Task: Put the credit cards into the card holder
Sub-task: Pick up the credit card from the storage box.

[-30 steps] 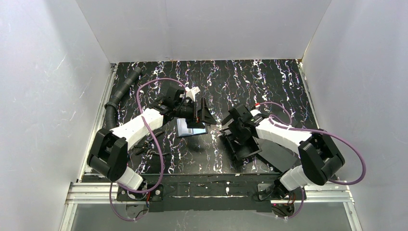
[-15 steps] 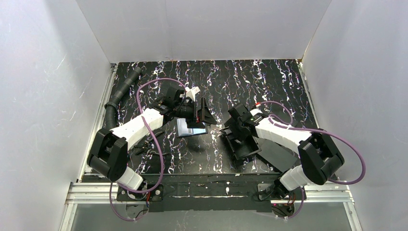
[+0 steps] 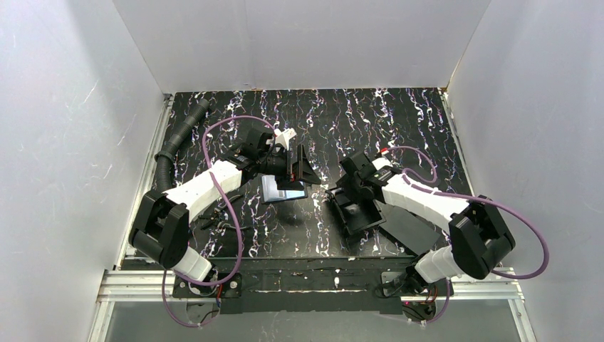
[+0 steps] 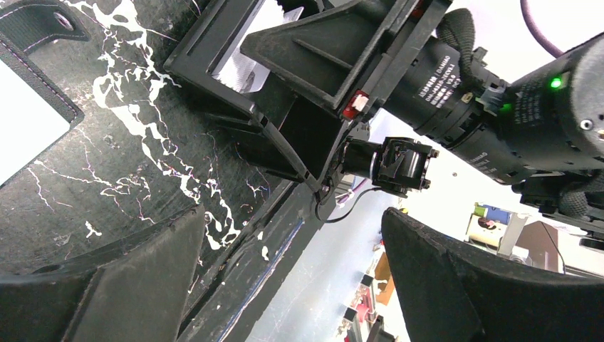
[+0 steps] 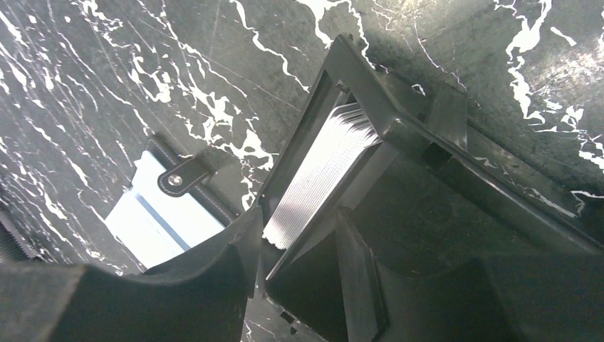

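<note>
Holding left gripper (image 3: 298,167) wide open, empty, 1 o'clock of card holder (image 3: 281,189). Straddling cards (image 5: 320,178) in tray (image 5: 399,121) with right gripper (image 3: 342,198); not showing whether clamping.

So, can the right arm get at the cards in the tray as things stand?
Probably yes: the right gripper is down over the tray, and the cards stand on edge with nothing covering them. The tray wall hugs one side of the stack, so finger room looks tight.
</note>
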{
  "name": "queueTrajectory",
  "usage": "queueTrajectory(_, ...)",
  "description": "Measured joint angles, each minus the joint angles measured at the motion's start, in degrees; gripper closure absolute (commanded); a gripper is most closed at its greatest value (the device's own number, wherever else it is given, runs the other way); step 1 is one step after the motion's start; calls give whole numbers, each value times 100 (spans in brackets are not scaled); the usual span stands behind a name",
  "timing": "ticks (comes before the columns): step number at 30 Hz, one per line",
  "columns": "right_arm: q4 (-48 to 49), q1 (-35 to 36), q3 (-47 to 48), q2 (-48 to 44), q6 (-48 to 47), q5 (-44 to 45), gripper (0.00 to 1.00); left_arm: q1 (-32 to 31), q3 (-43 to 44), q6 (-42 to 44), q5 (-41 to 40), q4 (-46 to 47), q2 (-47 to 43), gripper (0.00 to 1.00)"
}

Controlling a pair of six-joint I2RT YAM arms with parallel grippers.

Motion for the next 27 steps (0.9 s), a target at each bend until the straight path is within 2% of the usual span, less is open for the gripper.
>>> queueTrajectory(4, -35, 0, 35, -129, -17, 59, 57, 0, 0, 0, 2, 0, 0, 7)
queueTrajectory(8, -44, 0, 57, -151, -22, 103, 67, 0, -2, 0, 2, 0, 0, 7)
queueTrajectory(16, -81, 0, 57, -151, -22, 98, 80, 0, -72, 2, 20, 0, 0, 7)
queueTrajectory(27, -337, 0, 57, -352, 236, 42, 89, 0, -83, 0, 46, 0, 0, 7)
